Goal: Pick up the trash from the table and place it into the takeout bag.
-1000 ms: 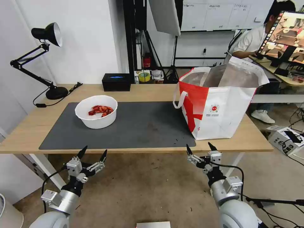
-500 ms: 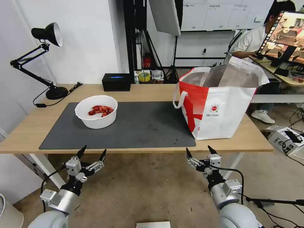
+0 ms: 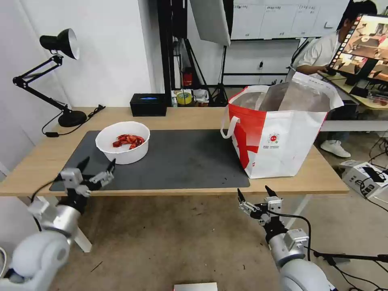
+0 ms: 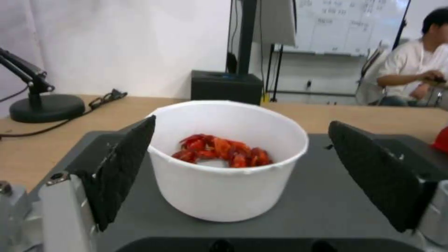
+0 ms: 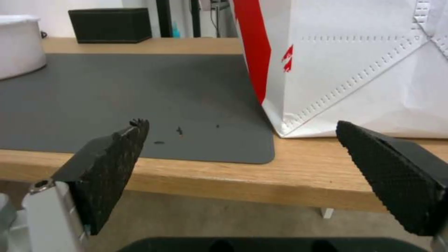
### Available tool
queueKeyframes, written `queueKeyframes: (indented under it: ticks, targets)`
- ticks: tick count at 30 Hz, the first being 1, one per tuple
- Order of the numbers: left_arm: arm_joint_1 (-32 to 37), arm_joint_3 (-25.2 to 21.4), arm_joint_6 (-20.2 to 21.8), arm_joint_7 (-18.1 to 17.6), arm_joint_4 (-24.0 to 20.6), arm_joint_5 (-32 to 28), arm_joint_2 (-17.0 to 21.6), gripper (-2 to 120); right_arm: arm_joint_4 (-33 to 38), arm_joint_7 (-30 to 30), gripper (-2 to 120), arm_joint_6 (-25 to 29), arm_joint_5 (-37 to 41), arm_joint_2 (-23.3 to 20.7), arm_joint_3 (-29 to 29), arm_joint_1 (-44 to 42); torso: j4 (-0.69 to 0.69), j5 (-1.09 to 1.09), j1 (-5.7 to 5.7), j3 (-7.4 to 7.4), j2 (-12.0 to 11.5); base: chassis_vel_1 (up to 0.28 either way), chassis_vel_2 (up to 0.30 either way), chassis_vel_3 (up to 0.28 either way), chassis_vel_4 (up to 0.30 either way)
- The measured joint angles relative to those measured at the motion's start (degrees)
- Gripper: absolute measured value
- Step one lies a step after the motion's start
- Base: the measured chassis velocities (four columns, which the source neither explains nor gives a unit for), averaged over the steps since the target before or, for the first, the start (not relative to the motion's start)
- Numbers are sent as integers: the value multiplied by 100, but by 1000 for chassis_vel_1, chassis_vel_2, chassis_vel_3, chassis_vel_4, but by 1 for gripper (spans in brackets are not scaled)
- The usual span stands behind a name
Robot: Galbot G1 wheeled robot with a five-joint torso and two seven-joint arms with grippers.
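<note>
Head view: I see the white bowl (image 3: 123,142) of red shells on the grey mat (image 3: 178,161) of the surface (image 3: 194,117); my left gripper (image 3: 97,169), jaws apart, hangs near it. The takeout bag (image 3: 279,133) stands well apart at right. Right wrist view: my right gripper (image 5: 243,164), jaws apart, sits just in front of the surface edge.

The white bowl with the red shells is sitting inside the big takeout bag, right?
No. The white bowl with the red shells sits on the dark grey mat, to the left of the takeout bag, as the head view shows.
</note>
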Motion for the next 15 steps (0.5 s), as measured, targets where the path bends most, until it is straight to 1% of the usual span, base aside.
queueKeyframes:
  ticks: [1, 2, 3, 4, 5, 7, 8, 9, 10, 12, 13, 15]
  targets:
    - [-157, 98, 71, -73, 107, -116, 164, 100, 0, 1, 100, 0, 0, 0, 0, 0, -1, 0, 0, 0, 0, 0, 0, 0, 0]
    - [-157, 98, 71, -73, 107, -116, 164, 100, 0, 1, 100, 0, 0, 0, 0, 0, -1, 0, 0, 0, 0, 0, 0, 0, 0]
    - [-510, 326, 190, -222, 337, -291, 447, 100, 0, 0, 100, 0, 1, 0, 0, 1, -1, 2, 0, 1, 0, 0, 0, 0, 0]
    - [-771, 488, 256, -295, 508, -421, 614, 100, 0, 0, 100, 0, 2, 0, 0, 1, -1, 2, 0, 0, 0, 0, 0, 0, 0]
    - [-771, 488, 256, -295, 508, -421, 614, 100, 0, 0, 100, 0, 2, 0, 0, 1, -1, 2, 0, 0, 0, 0, 0, 0, 0]
    - [-1564, 940, 491, -398, 1073, -928, 1031, 100, 0, -1, 100, 0, 3, -1, 0, 2, -2, 1, 1, 0, 0, 0, 0, 0, 0]
    - [-1794, 1085, 591, -404, 1260, -1153, 1151, 100, 0, 0, 100, 0, 4, 0, 0, 3, -2, 3, 1, 0, 0, 0, 0, 0, 0]
    - [-1794, 1085, 591, -404, 1260, -1153, 1151, 100, 0, 0, 100, 0, 4, 0, 0, 3, -2, 3, 1, 0, 0, 0, 0, 0, 0]
    - [-2024, 1210, 713, -404, 1437, -1387, 1251, 100, -1, -1, 100, 0, 5, -1, 0, 3, -1, 1, 1, 1, 0, 0, 0, 0, 0]
    - [-2480, 1461, 1100, -423, 1740, -1871, 1419, 100, -1, -1, 100, 0, 6, -1, 0, 4, -1, 3, 0, 0, 0, 0, 0, 0, 0]
    - [-2480, 1461, 1100, -423, 1740, -1871, 1419, 100, -1, -1, 100, 0, 6, -1, 0, 4, -1, 3, 0, 0, 0, 0, 0, 0, 0]
    - [-2959, 1805, 1519, -425, 2052, -2180, 1563, 100, 0, -1, 100, 0, 7, -1, 0, 4, 0, 2, 0, 0, 0, 0, 0, 0, 0]
